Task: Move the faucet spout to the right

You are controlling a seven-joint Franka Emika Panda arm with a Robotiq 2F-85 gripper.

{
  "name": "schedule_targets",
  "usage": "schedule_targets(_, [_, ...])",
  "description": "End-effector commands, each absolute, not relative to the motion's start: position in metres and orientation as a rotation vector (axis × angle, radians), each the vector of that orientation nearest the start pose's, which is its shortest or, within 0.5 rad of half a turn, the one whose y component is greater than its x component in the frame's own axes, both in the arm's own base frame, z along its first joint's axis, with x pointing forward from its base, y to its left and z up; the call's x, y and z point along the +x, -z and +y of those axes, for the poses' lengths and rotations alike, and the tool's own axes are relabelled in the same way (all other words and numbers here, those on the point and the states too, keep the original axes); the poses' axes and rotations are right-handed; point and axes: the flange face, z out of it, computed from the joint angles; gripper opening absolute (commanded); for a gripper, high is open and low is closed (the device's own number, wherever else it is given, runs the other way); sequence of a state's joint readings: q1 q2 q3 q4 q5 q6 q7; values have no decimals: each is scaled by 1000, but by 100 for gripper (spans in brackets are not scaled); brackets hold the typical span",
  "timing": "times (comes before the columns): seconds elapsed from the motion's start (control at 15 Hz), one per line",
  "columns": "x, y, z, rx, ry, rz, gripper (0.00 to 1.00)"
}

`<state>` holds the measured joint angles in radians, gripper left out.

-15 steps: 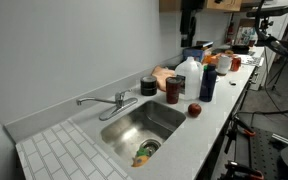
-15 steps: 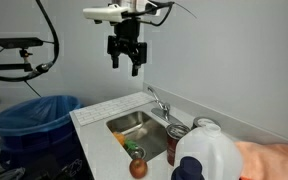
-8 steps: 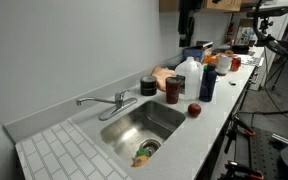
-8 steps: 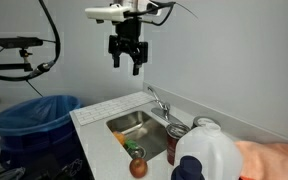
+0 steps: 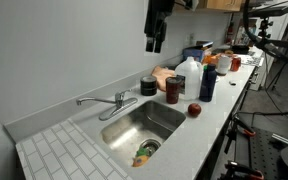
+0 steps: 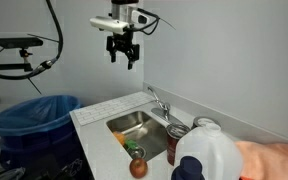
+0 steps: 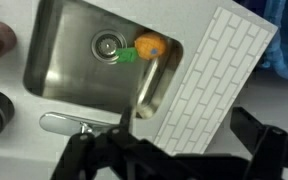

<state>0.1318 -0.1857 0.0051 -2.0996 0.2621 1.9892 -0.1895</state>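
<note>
The chrome faucet spout (image 5: 117, 109) reaches from its stubby base along the back of the counter, angled toward the white tiled mat. It also shows in an exterior view (image 6: 164, 108) and in the wrist view (image 7: 142, 88), along with an orange and green object (image 7: 147, 46) near the drain. The short lever handle (image 5: 92, 101) sits raised on top of the base. My gripper (image 5: 154, 44) hangs high above the counter, open and empty, well clear of the faucet. It also shows in an exterior view (image 6: 122, 60) and as dark fingers low in the wrist view (image 7: 184, 138).
A white tiled mat (image 5: 59, 150) lies beside the sink. On the counter's other side stand a red can (image 5: 173, 90), a milk jug (image 5: 189, 75), a blue bottle (image 5: 208, 82) and an apple (image 5: 194, 110). A blue bin (image 6: 39, 115) stands past the counter's end.
My gripper has moved along the counter from above the bottles toward the sink and faucet, staying high and open. The faucet has not moved.
</note>
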Motion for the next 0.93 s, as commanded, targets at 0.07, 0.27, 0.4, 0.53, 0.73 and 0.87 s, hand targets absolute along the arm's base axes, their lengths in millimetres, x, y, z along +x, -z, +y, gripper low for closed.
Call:
schedule_targets(0.07, [567,-500,111,-2800,297,-357,100])
schedule_targets(0.27, [604,-485,117,-2781,426,-372,100])
schedule_targets(0.4, [623,-477,122,-2751,479,-373,100])
schedule_targets(0.53, [634,-472,128,-2713,504,-365,100])
schedule_targets(0.73, [620,-462,127,-2767,453,-351,100])
schedule_targets(0.87, [620,-463,127,-2767,455,-351,100])
